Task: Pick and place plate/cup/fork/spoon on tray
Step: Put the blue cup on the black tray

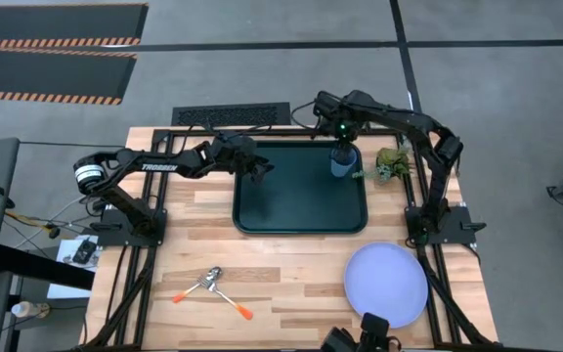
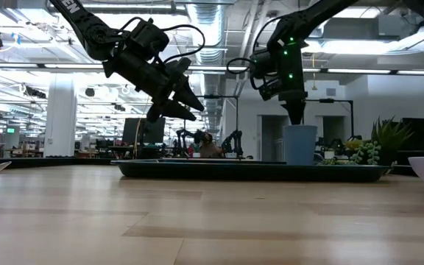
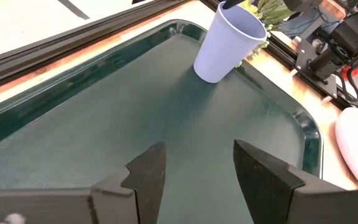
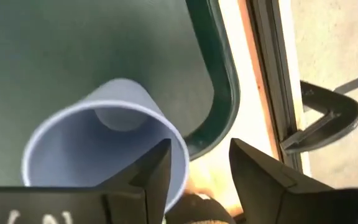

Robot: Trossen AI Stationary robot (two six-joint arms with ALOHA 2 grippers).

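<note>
The blue cup [image 1: 342, 161] stands upright on its base in the far right corner of the dark tray [image 1: 291, 210]. My right gripper [image 4: 197, 174] is open right above the cup's rim, pointing down, with one finger over the cup's mouth and the other outside its wall. My left gripper [image 3: 194, 168] is open and empty above the tray's far left part [image 1: 259, 168]. The lavender plate [image 1: 386, 284] lies flat on the table at the near right. The orange-handled fork and spoon [image 1: 213, 290] lie crossed on the table at the near left. My right gripper has the cup's rim wall [image 4: 180, 155] between its open fingers, one finger [image 4: 157, 171] inside the mouth and one outside, coming from above. I cannot tell whether either finger touches the cup. The cup stands upright on the tray.
A small green potted plant [image 1: 391, 164] stands just right of the tray, close to the cup. Black clamps and arm bases sit along the table's left and right edges. Bare wood lies between the tray and the near edge.
</note>
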